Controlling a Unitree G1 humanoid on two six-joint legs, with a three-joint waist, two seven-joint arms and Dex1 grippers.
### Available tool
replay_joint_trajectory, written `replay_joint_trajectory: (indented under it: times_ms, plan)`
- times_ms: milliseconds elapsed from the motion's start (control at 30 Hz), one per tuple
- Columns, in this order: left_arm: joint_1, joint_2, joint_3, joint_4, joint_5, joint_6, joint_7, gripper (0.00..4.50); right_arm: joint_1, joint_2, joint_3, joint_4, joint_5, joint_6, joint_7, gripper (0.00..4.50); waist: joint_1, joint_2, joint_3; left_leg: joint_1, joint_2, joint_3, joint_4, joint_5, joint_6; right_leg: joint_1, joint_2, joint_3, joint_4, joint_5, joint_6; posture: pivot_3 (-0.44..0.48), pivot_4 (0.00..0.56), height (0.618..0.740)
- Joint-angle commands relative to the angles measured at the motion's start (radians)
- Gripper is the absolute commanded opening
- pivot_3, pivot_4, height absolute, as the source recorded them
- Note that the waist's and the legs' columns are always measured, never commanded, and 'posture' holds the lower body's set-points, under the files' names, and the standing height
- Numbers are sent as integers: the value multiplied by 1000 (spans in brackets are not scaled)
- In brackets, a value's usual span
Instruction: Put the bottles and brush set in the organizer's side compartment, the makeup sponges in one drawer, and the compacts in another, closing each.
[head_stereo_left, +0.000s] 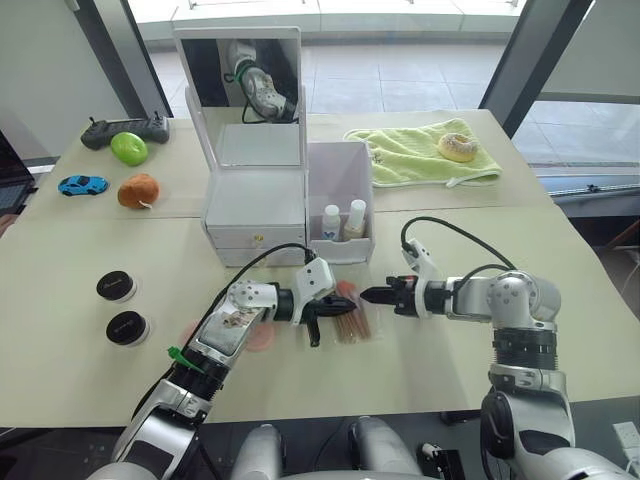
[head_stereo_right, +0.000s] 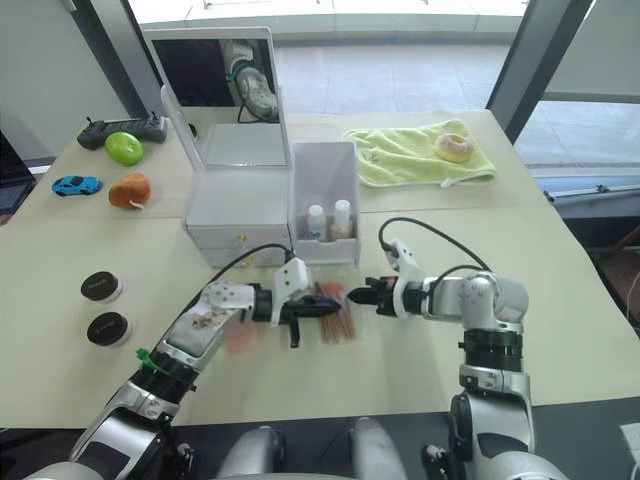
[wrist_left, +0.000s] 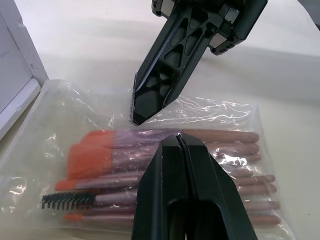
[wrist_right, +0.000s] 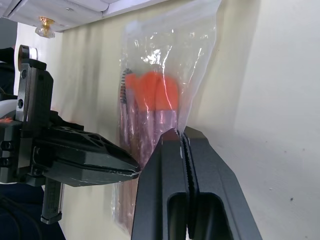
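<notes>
The brush set (head_stereo_left: 350, 325), orange-tipped brushes in a clear bag, lies on the table in front of the white organizer (head_stereo_left: 255, 205). My left gripper (head_stereo_left: 314, 338) is shut, its tips down on the bag's film (wrist_left: 100, 150). From the other side my right gripper (head_stereo_left: 364, 295) is shut on the bag's edge (wrist_right: 200, 75), which lifts there. Two white bottles (head_stereo_left: 342, 221) stand in the organizer's side compartment (head_stereo_left: 340, 170). Two black compacts (head_stereo_left: 116, 286) (head_stereo_left: 127, 327) sit at the left. A pink makeup sponge (head_stereo_left: 262, 338) shows partly under my left arm. Both drawers look shut.
The organizer's mirror lid (head_stereo_left: 240, 65) stands up. A green towel (head_stereo_left: 415, 155) with a donut (head_stereo_left: 458, 147) lies at the back right. At the back left lie a black controller (head_stereo_left: 125, 128), a green ball (head_stereo_left: 128, 148), a blue toy car (head_stereo_left: 82, 185) and an orange plush (head_stereo_left: 138, 190).
</notes>
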Motion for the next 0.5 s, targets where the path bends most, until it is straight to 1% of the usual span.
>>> replay_joint_trajectory:
  times_ms: [33, 100, 200, 267, 300, 333, 400, 500]
  plan:
    - [10, 36, 66, -122, -80, 59, -31, 0, 9, 5, -57, -107, 39, -2, -4, 17, 0, 0, 0, 0, 0, 0, 0, 0, 0, 0, 0, 0, 0, 0, 0, 0, 150, 740]
    - [28, 80, 108, -198, -139, 123, -56, 0, 16, 15, -83, -177, 63, 16, -7, 17, -2, 0, 0, 0, 0, 0, 0, 0, 0, 0, 0, 0, 0, 0, 0, 0, 150, 740]
    - [60, 157, 174, -316, -236, 221, -85, 588, 25, 30, -113, -291, 112, 56, -4, 0, -6, 1, 1, 0, 0, -1, -1, 0, 0, -1, 0, 0, 0, 0, 0, 0, 150, 740]
    - [77, 211, 228, -391, -318, 300, -104, 1192, 28, 40, -132, -361, 142, 90, -13, 0, -9, 1, 1, 0, 0, -1, -1, 0, 0, -1, 0, 0, 1, -1, 2, 0, 150, 740]
    - [83, 237, 258, -422, -358, 338, -110, 1393, 30, 42, -140, -393, 163, 98, -19, 0, -9, 1, 1, 0, 0, -1, -2, 0, 0, -1, 0, 0, 0, -2, 4, 0, 150, 740]
    - [89, 268, 289, -451, -398, 375, -117, 1766, 31, 41, -147, -425, 190, 102, -27, 0, -9, 1, 1, 0, 0, -1, -2, 0, 0, -1, 0, -1, 0, -2, 4, 0, 150, 740]
    - [96, 305, 327, -484, -449, 419, -116, 2296, 30, 37, -155, -466, 234, 103, -38, 0, -8, 1, 2, 0, 0, -1, -1, 0, 0, -1, 0, -1, 0, -2, 4, 0, 150, 740]
    - [104, 357, 384, -525, -511, 480, -99, 3198, -12, 28, -182, -506, 310, 103, -72, 0, -6, 1, 2, 0, 0, -1, -1, 0, 0, -1, 0, -1, -1, -3, 4, 0, 150, 740]
